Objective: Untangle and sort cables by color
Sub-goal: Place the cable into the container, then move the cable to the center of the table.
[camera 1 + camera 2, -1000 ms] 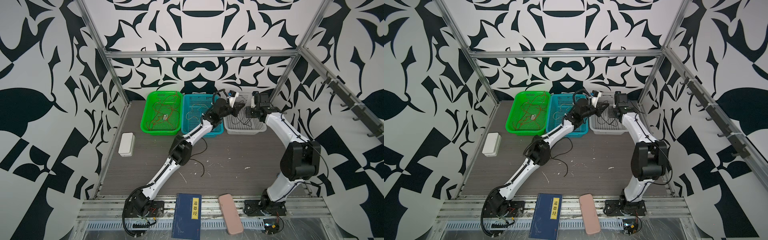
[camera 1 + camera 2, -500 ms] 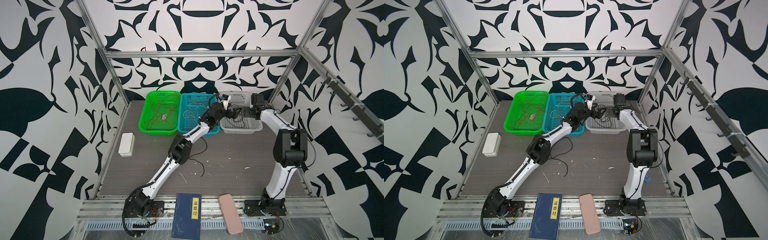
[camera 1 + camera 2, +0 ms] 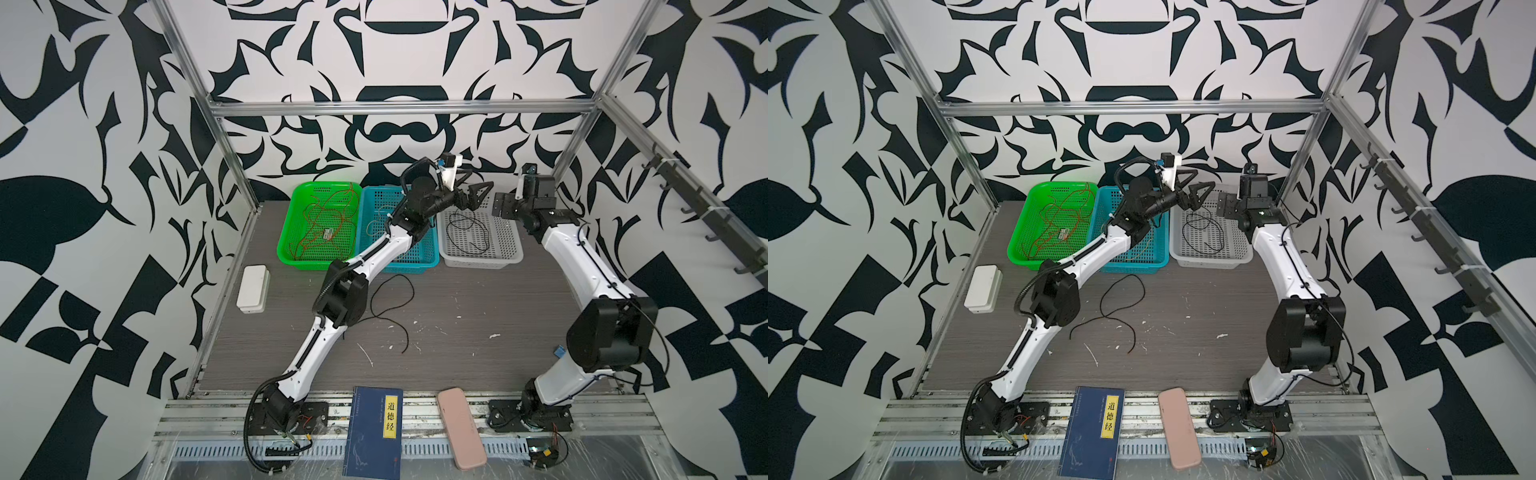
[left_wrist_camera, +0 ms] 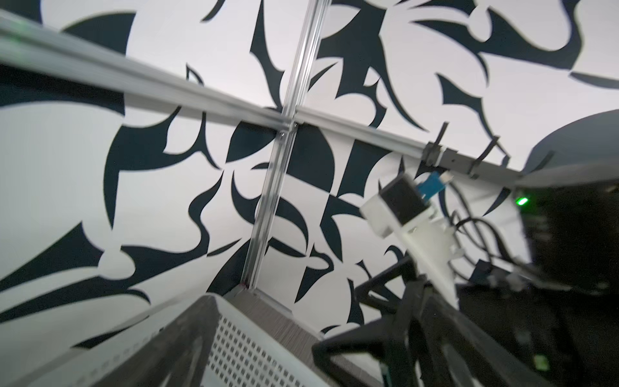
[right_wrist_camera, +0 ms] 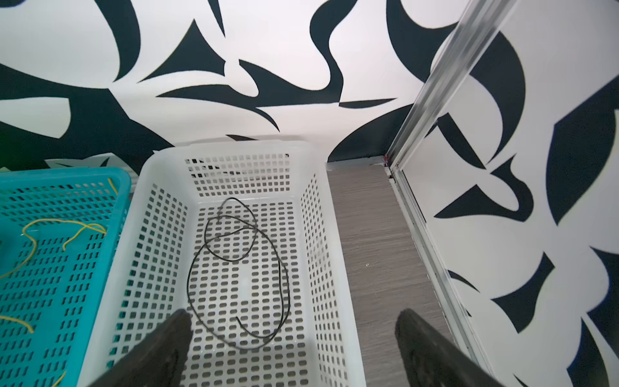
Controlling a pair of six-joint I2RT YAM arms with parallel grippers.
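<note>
Black cable [image 3: 388, 309] on table [image 3: 478, 332]: string-thin, light, limp, likely springy; pinch mid-loop. Left gripper [image 3: 471, 195] and right gripper [image 5: 291, 338]: jaws spread, empty, above white basket [image 3: 509, 249].

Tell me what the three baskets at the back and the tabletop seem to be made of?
The green basket, blue basket and white basket look like moulded plastic: slightly glossy, with punched grid holes. The tabletop looks like grey wood-grain laminate, matte and scuffed with white flecks, though it could be printed vinyl.

baskets [image 3: 320, 257]: green, teal, white | walls [image 3: 104, 124]: black-and-white swirls (leaf-like) | book [image 3: 372, 432]: navy
</note>
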